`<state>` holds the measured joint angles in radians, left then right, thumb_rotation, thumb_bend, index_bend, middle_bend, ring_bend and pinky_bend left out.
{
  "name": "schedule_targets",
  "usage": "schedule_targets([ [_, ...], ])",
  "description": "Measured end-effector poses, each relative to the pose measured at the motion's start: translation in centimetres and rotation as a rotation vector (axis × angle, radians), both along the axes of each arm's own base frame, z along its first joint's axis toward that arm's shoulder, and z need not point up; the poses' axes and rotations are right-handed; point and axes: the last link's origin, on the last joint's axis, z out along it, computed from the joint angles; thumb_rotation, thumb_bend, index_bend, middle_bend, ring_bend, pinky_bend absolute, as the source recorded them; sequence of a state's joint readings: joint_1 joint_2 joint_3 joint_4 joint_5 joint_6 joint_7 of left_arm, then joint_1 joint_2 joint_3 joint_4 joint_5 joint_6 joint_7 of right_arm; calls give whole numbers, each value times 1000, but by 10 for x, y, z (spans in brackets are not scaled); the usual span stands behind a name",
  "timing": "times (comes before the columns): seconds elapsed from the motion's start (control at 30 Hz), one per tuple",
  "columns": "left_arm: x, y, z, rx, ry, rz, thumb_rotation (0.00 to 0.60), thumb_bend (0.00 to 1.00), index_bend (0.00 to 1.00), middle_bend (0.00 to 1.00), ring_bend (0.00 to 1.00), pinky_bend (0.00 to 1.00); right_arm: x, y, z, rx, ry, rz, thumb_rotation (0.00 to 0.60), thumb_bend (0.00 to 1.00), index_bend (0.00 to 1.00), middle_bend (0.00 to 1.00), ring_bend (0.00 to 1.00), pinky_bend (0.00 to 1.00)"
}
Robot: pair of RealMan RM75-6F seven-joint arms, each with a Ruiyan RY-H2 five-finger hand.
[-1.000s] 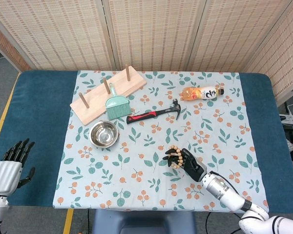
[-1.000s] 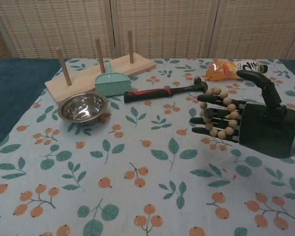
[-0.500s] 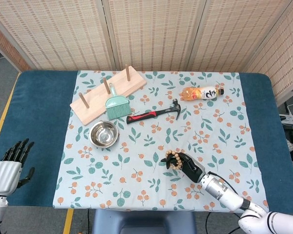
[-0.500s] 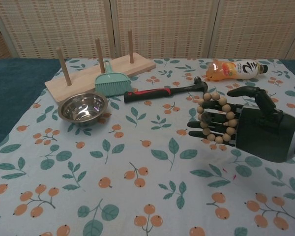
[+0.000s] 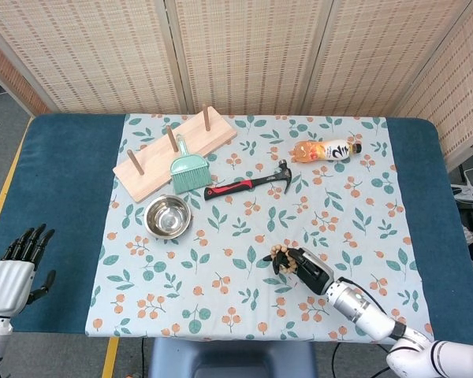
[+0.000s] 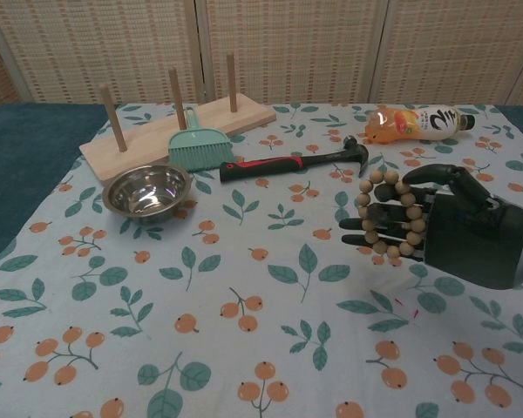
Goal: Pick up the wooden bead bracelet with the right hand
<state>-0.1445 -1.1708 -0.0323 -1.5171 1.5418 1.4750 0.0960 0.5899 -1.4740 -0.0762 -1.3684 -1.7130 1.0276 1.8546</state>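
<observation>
The wooden bead bracelet (image 6: 389, 214) hangs looped around the fingers of my right hand (image 6: 458, 228), clear of the floral tablecloth, with the thumb curled over its top. In the head view the bracelet (image 5: 281, 257) and right hand (image 5: 306, 266) sit at the cloth's near middle. My left hand (image 5: 16, 264) rests at the near left over the blue table edge, fingers apart and holding nothing.
A steel bowl (image 6: 146, 189), a teal brush (image 6: 199, 146) and a wooden peg board (image 6: 176, 128) lie at the left. A red-handled hammer (image 6: 292, 160) and an orange drink bottle (image 6: 414, 122) lie beyond the right hand.
The right hand has stayed roughly in place with the bracelet on its fingers. Its thumb has folded down over the beads. The left hand stayed still.
</observation>
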Motion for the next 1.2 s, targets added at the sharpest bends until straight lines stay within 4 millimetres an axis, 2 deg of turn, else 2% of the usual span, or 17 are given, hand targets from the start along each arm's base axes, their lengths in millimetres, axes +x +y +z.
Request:
schedule_targets([
  [0.1, 0, 1, 0, 0, 1, 1, 600, 438, 20, 0, 0, 173, -1, 0, 0, 0, 5, 2, 283, 977, 575, 593, 222, 112],
  [0.13, 0, 1, 0, 0, 1, 2, 600, 438, 20, 0, 0, 173, -1, 0, 0, -3, 6, 2, 283, 998, 569, 593, 222, 112],
  [0.3, -1, 1, 0, 2, 2, 3, 600, 438, 21, 0, 0, 173, -2, 0, -1, -6, 9, 12, 286, 1000, 532, 592, 223, 112],
  [0.63, -1, 1, 1, 1, -1, 3, 600, 439, 21, 0, 0, 173, 0, -1, -1, 7, -1, 26, 450, 1000, 524, 592, 222, 109],
  [0.87, -1, 1, 1, 2, -1, 2, 600, 439, 21, 0, 0, 173, 0, 0, -1, 16, 4, 48, 489, 1000, 495, 593, 207, 105],
  [0.97, -1, 1, 1, 2, -1, 3, 600, 439, 21, 0, 0, 173, 0, 1, -1, 17, 10, 59, 465, 1000, 475, 593, 200, 102],
  [1.03, -1, 1, 1, 2, -1, 4, 600, 439, 21, 0, 0, 173, -1, 2, -2, 13, 18, 68, 350, 1000, 451, 592, 193, 97],
  [1.07, -1, 1, 1, 3, -1, 4, 600, 439, 21, 0, 0, 173, -1, 2, -2, 9, 23, 73, 313, 995, 445, 592, 191, 96],
  [1.1, -1, 1, 1, 3, -1, 4, 600, 440, 22, 0, 0, 173, -2, 2, -3, 6, 29, 79, 282, 957, 442, 592, 190, 96],
  [1.2, -1, 1, 1, 3, -2, 4, 600, 440, 22, 0, 0, 173, -3, 3, -5, -1, 45, 90, 254, 758, 441, 592, 190, 95],
])
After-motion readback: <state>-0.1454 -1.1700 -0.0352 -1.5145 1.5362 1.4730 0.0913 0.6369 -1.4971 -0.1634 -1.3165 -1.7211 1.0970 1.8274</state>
